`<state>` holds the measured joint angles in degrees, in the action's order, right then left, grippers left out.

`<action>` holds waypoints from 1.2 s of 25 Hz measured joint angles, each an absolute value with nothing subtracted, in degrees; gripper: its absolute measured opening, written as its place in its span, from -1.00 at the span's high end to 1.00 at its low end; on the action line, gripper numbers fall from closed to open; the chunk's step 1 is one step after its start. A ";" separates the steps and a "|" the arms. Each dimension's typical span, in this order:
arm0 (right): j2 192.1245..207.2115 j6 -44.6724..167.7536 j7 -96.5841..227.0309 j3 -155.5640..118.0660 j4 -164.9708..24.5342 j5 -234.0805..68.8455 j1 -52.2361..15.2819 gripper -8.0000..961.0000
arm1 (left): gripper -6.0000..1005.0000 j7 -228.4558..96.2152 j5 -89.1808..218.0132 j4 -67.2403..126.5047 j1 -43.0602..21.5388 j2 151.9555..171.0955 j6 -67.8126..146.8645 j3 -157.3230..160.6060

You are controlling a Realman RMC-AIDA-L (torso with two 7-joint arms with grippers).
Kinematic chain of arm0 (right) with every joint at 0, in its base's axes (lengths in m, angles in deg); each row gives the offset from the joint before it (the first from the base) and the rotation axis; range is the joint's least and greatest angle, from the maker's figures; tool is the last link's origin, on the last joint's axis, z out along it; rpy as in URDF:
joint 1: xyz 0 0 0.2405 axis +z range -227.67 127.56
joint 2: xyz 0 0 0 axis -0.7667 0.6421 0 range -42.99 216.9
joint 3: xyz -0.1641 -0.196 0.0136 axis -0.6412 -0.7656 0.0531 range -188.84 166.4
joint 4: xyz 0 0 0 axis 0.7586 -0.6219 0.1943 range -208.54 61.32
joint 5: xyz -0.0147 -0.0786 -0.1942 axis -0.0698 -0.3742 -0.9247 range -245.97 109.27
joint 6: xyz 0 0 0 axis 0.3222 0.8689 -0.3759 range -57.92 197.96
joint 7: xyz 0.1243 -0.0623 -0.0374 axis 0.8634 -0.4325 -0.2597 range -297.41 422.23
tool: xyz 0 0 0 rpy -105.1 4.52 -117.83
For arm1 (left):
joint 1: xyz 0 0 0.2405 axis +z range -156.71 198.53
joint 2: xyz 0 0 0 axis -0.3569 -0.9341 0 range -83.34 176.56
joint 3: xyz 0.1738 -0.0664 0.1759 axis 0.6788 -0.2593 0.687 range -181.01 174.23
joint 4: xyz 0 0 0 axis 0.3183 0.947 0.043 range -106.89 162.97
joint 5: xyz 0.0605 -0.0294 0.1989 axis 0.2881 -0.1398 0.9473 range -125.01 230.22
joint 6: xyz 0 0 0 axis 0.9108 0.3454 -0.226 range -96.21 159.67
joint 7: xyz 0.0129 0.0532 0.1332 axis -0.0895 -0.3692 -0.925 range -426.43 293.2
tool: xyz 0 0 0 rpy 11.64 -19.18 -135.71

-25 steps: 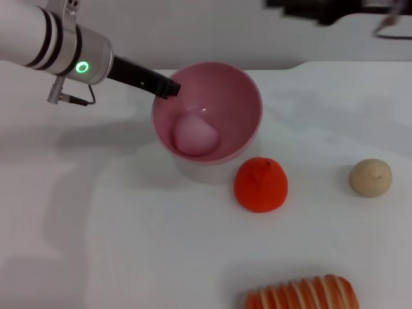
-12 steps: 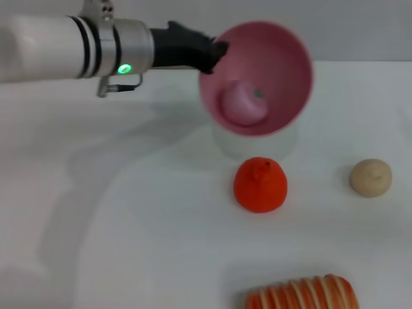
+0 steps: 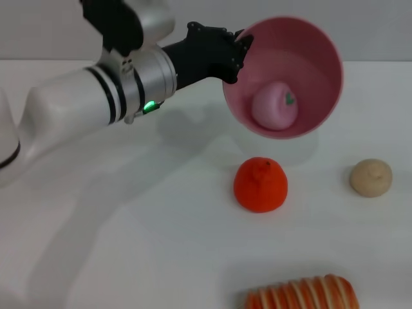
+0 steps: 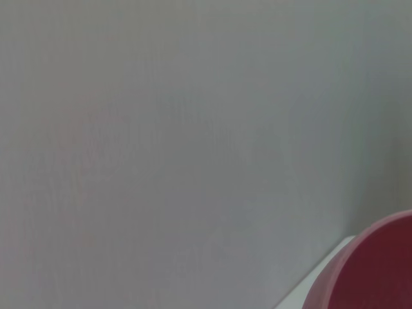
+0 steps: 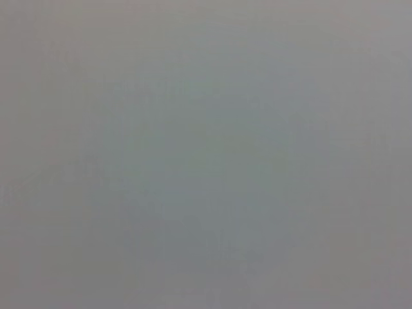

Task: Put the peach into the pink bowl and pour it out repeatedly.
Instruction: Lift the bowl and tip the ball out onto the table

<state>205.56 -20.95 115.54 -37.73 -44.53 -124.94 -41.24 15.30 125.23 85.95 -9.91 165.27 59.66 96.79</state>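
- The step in hand is the pouring: the left claw (image 3: 239,56) holds the pink bowl (image 3: 283,77) by its rim, closed on the rim edge, and the bowl is lifted off the worktop (image 3: 129,244) and tilted, with its opening turned toward the camera.
- The peach (image 3: 275,107) is inside the bowl, lying against the low side of the wall, with its green stem mark visible. It is not out yet.
- In my judgement the next move calls for more tilt of the bowl, so that the peach rolls over the lower rim. Under the bowl is the orange-red fruit (image 3: 260,185); the peach may land near it or hit it and roll away.
- A beige ball (image 3: 371,177) lies further to the right, and a striped orange thing (image 3: 301,294) is cut off by the picture's lower edge.
- Hard to see: the claw's fingertips are partly hidden by the rim. The left wrist view shows only a piece of the bowl.
- The right claw is not visible in any view.
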 joint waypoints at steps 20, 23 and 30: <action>205.38 -19.98 114.16 -36.73 -46.85 -125.52 -41.88 0.12 | 0.90 -52.42 64.05 72.09 -0.95 165.42 87.48 111.86; 205.36 -19.92 114.14 -36.75 -46.87 -125.53 -41.86 0.12 | 0.90 -55.76 61.48 72.00 -0.79 165.43 87.55 113.64; 205.34 -18.83 114.11 -37.21 -46.91 -125.57 -41.53 0.12 | 0.89 -60.01 59.06 71.26 0.01 165.48 92.35 115.80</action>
<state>205.34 -18.83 114.11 -37.21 -46.91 -125.57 -41.53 -60.01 59.06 71.26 0.01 165.48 92.35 115.80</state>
